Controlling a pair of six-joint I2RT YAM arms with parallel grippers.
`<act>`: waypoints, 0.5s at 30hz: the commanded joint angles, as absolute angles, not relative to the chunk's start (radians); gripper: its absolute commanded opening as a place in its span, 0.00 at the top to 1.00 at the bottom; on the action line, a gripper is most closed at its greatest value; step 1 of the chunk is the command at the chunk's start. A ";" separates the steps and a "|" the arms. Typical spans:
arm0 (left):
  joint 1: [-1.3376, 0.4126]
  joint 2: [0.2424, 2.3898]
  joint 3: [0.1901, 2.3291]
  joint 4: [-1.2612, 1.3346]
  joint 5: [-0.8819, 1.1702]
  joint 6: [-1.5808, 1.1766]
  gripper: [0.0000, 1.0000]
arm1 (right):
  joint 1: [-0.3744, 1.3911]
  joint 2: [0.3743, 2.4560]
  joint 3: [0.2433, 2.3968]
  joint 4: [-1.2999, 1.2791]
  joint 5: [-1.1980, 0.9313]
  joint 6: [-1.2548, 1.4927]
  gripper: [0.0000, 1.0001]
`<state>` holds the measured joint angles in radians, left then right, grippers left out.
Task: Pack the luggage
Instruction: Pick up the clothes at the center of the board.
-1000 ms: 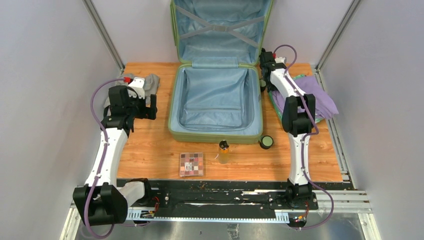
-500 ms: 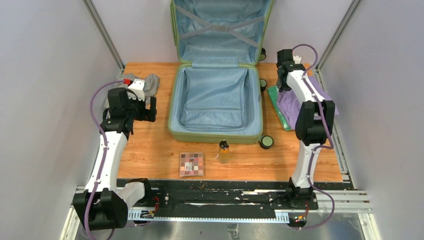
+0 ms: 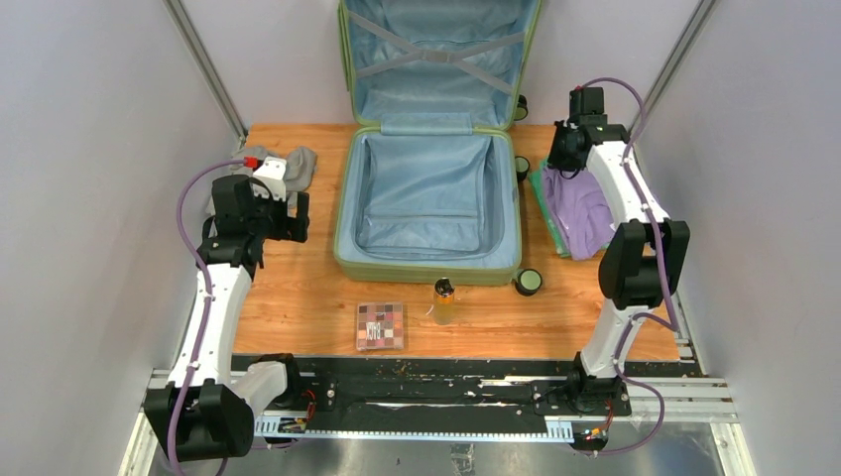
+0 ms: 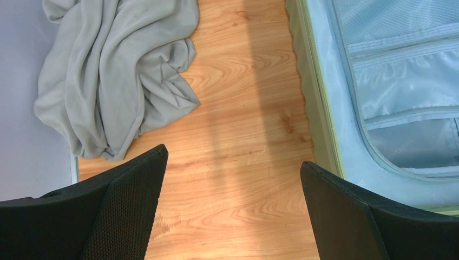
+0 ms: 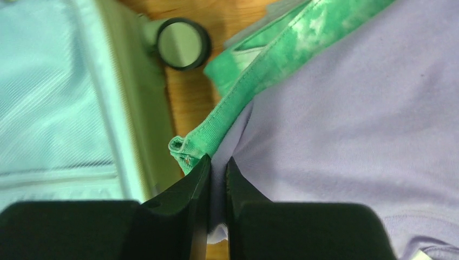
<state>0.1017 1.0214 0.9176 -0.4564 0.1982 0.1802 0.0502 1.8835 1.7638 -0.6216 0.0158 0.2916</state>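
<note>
Open luggage (image 3: pixel 426 270) lies between the arms: left gripper (image 4: pixel 233 162) spread wide beside its left wall, right gripper (image 5: pixel 217 168) pinching purple cloth (image 5: pixel 352 108) just right of it

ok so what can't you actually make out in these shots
Luggage lid: its top is cut off by the upper frame edge, top view.
Purple garment: how much is pinched hides between the fingers of the right gripper, right wrist view; the green garment under it is mostly covered.
Grey cloth: partly behind the left arm, top view.
Palette: detail too small, top view.
</note>
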 commanded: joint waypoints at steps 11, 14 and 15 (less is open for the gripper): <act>0.102 0.978 0.926 -0.502 0.170 0.225 0.00 | 0.219 1.783 1.790 -0.667 -0.227 0.197 1.00; 0.102 0.968 0.921 -0.506 0.168 0.236 0.00 | 0.175 1.800 1.776 -0.687 -0.126 0.222 1.00; 0.103 0.965 0.918 -0.507 0.165 0.239 0.00 | 0.152 1.810 1.774 -0.696 -0.088 0.235 1.00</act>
